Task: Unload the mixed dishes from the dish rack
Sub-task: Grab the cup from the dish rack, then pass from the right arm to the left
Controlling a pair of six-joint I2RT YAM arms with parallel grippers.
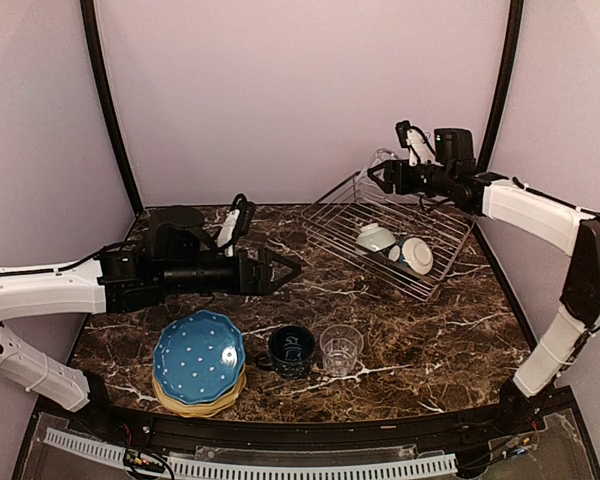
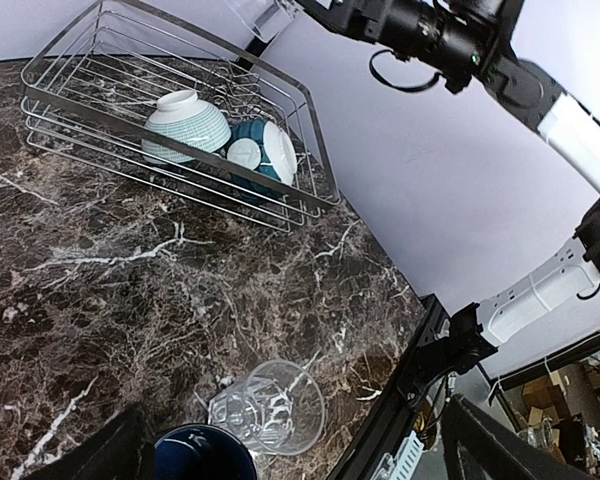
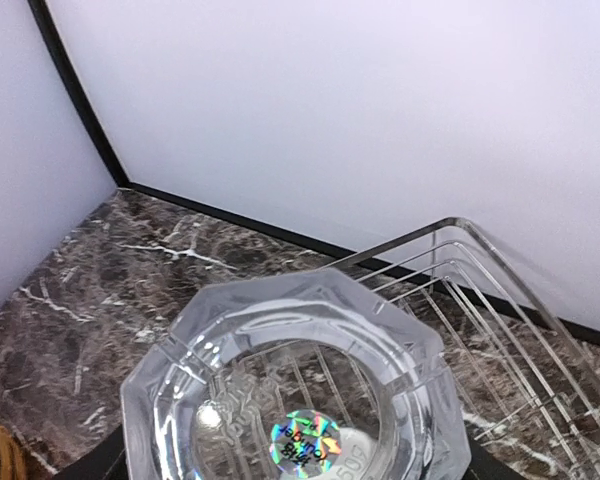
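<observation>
I see a dark brown marble bench (image 1: 420,340) veined with white. Toward its far right the wire dish rack (image 1: 330,225) sits at an angle to the edges. Near the front left is a stack of scalloped plates (image 1: 198,355), blue with white dots on top and mustard yellow beneath. Just right of the stack stands the navy mug (image 1: 292,350), and beside that a clear glass tumbler (image 1: 341,348), upright and close to the mug.
</observation>
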